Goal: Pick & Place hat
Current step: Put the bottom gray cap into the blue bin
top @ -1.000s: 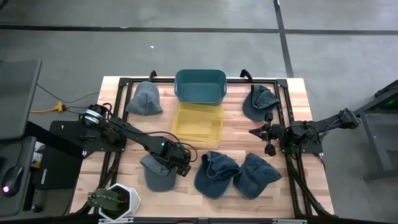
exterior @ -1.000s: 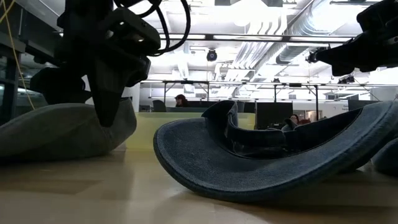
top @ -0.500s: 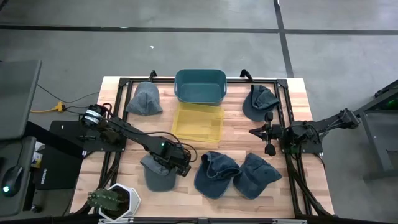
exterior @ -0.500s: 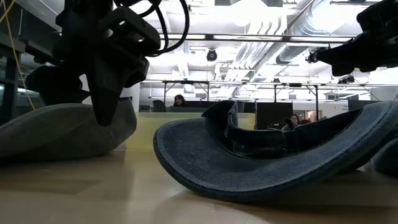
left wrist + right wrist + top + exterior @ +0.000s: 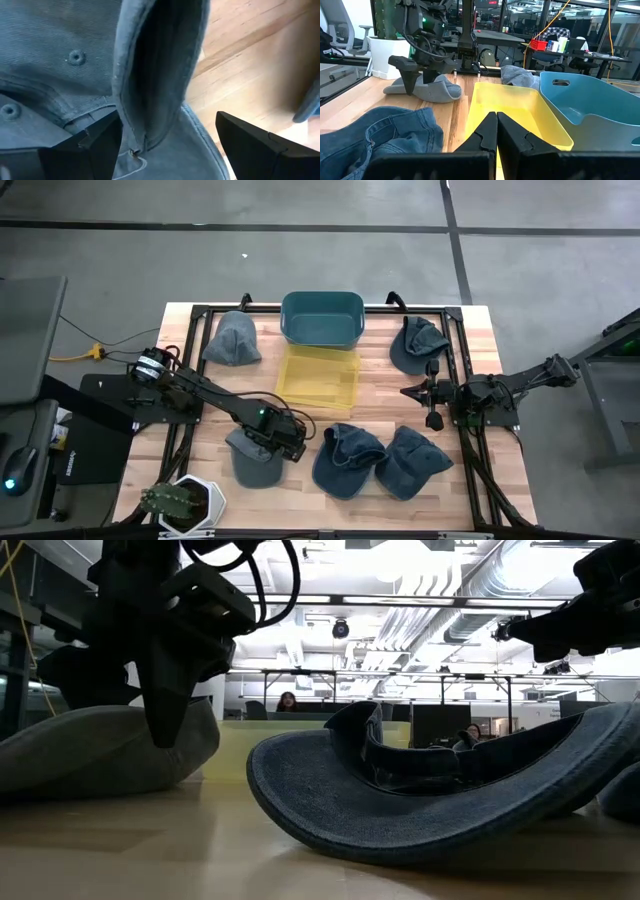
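As left gripper [image 5: 283,448] straddles grey hat [image 5: 255,463] (seemingly ungripped), fingers wide, barely moved, right gripper [image 5: 433,392] closed.

My left pincer [image 5: 167,145] ends in two flat black fingers [image 5: 250,145] with sharp, angular tips and a matte finish. Behind it my arm [image 5: 205,392] is dark and jointed, with black cables looping above the wrist and a silver ring at the base. My right pincer [image 5: 496,131] is equally black and smooth-edged.

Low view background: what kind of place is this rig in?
Likely an open-plan office or lab: exposed ceiling ducts, rows of desks with monitors, and a seated person behind the wooden table.
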Motion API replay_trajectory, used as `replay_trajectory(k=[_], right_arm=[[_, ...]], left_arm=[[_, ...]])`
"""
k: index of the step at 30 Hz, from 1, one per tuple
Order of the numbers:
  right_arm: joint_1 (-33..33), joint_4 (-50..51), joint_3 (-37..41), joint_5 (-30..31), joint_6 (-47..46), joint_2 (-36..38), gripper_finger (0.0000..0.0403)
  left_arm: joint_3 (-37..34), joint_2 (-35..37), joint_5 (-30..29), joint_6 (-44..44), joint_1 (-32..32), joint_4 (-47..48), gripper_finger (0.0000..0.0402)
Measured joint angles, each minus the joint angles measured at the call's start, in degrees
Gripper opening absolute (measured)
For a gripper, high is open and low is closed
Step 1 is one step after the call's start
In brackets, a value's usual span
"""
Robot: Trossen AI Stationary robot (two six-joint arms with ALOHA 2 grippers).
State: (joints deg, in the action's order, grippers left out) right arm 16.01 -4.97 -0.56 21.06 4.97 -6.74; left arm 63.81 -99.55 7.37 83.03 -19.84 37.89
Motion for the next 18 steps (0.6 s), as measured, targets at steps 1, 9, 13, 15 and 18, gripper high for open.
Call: replay_trajectory(k=[1,9,13,15,18], right_arm=[[-0.02,0.0,0.0,0.0,0.0,0.0,0.0001],[0.0,0.0,-0.02,0.0,0.0,0.0,0.0001],[-0.02,0.0,0.0,0.0,0.0,0.0,0.0001],[-0.02,0.01,0.0,0.01,0.0,0.0,0.0001],[-0.01,0.0,-0.02,0.02,0.0,0.0,0.0001]], left_arm=[[0.0,0.0,-0.03,0.15,0.0,-0.02,0.0279],[0.0,0.0,0.05,1.29,0.0,-0.99,0.0164],[0.0,0.0,0.89,1.35,0.0,-0.9,0.0092],[0.0,0.02,1.32,1.19,0.0,-0.82,0.0055],[0.0,0.05,2.46,0.01,0.02,-0.73,0.0013]])
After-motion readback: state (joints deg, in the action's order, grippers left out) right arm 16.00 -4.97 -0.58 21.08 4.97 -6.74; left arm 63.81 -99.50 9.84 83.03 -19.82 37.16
